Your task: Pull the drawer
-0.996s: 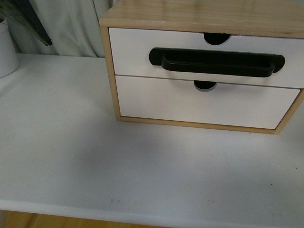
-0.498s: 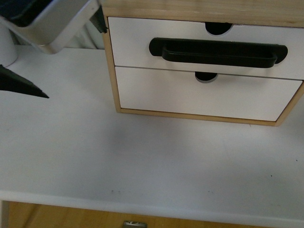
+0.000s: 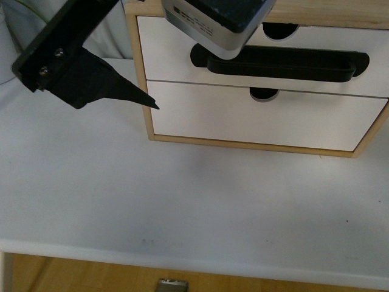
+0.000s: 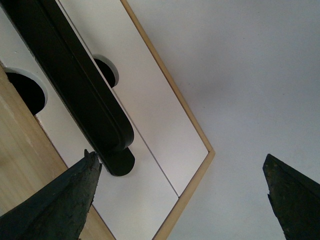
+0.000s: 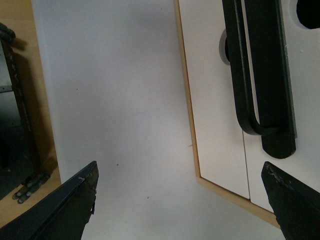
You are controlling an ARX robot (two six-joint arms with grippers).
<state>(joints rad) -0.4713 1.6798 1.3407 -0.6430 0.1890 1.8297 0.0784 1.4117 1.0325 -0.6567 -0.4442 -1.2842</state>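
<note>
The drawer (image 3: 170, 52) is the upper one of a small wooden cabinet, white-fronted with a long black bar handle (image 3: 285, 64) and a half-round notch (image 3: 281, 29). It sits flush in the cabinet. My left gripper (image 4: 179, 165) is open in front of the cabinet's left end. One of its fingers (image 4: 60, 200) is close to the handle's end (image 4: 117, 160) and touches nothing. In the front view a left finger (image 3: 97, 82) points at the cabinet's left side. My right gripper (image 5: 180, 167) is open over the table, near the handle's other end (image 5: 277, 142), and holds nothing.
A plain white lower drawer (image 3: 261, 121) with its own notch (image 3: 262, 93) sits below. The cabinet's wooden frame (image 3: 141, 91) stands on a white table (image 3: 182, 194), whose front edge (image 3: 182, 267) is near. The left arm's silver wrist body (image 3: 213, 24) covers part of the upper drawer.
The left arm has swung in from the upper left and moved right. Its wrist body now covers the upper drawer's left part, and its finger tip has reached the cabinet's left side.
</note>
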